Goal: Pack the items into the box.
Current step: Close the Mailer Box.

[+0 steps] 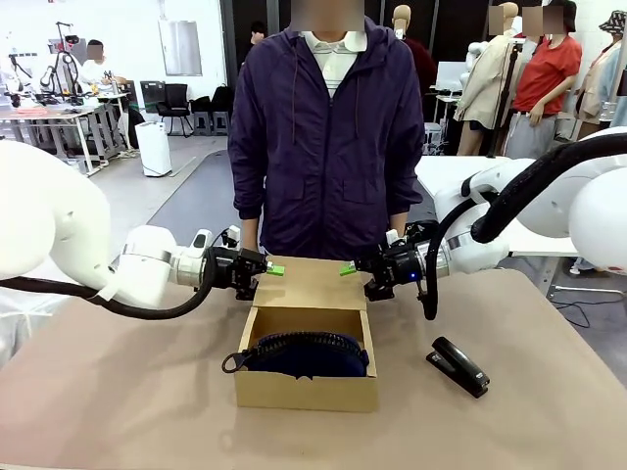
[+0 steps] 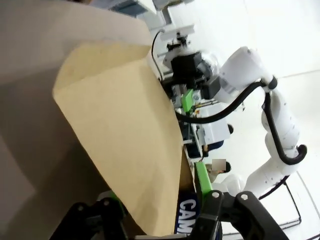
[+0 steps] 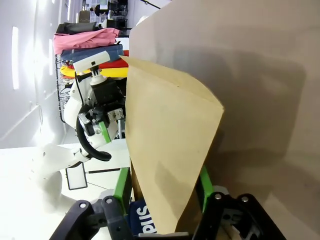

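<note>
Two grippers, jaws apart, straddle the flap lid (image 1: 312, 284): left gripper (image 1: 269, 267) at 9 o'clock, right gripper (image 1: 350, 267) at 3. Navy pouch (image 1: 309, 354) in cardboard box (image 1: 304, 393); black stapler (image 1: 458, 366) at 4 o'clock.

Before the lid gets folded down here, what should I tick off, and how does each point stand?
1. Pouch inside the box: ok.
2. Nothing over the rim: not ok; the pouch's ring pull seems to poke over the box's left wall.
3. Left gripper at the left edge of the flap: ok; whether it clamps the card, cannot tell.
4. Right gripper at the flap's right edge: ok; clamping, cannot tell.
5. Stapler out of the lid's way: ok, it lies on the table apart from the box.
</note>
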Tool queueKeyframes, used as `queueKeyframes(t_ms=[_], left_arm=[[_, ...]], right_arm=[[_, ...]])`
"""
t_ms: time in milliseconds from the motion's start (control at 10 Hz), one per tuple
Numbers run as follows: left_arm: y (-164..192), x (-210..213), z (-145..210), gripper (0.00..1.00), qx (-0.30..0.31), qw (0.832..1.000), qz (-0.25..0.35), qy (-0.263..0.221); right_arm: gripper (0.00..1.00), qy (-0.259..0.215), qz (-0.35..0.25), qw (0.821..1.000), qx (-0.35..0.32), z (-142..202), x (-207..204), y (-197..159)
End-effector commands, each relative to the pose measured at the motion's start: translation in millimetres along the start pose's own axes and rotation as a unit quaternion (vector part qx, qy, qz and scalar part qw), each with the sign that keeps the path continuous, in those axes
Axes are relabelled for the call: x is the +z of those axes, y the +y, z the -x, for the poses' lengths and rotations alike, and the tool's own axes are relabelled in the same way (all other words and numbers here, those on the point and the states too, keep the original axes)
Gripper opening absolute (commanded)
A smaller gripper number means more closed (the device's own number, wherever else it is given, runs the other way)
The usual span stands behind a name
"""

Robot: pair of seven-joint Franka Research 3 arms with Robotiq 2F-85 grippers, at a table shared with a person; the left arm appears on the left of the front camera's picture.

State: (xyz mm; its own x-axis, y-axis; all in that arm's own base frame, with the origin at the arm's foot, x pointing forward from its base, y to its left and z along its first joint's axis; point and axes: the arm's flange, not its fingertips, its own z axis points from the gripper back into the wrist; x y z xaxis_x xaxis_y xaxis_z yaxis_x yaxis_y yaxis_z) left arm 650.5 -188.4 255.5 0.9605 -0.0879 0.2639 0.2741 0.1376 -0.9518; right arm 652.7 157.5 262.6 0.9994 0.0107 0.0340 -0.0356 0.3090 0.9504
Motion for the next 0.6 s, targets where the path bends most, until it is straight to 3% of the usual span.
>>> queueKeyframes(t_ms=[0, 500], left_arm=[[-14, 5, 6, 0.65, -0.025, 0.999, -0.010, 0.034], [-68, 12, 25, 0.65, -0.155, 0.986, 0.029, 0.046]], right_arm=[[0.68, -0.012, -0.009, 1.000, 0.002, 7, 7, 11], [0.68, -0.017, 0.012, 0.995, 0.102, 48, 23, 54]])
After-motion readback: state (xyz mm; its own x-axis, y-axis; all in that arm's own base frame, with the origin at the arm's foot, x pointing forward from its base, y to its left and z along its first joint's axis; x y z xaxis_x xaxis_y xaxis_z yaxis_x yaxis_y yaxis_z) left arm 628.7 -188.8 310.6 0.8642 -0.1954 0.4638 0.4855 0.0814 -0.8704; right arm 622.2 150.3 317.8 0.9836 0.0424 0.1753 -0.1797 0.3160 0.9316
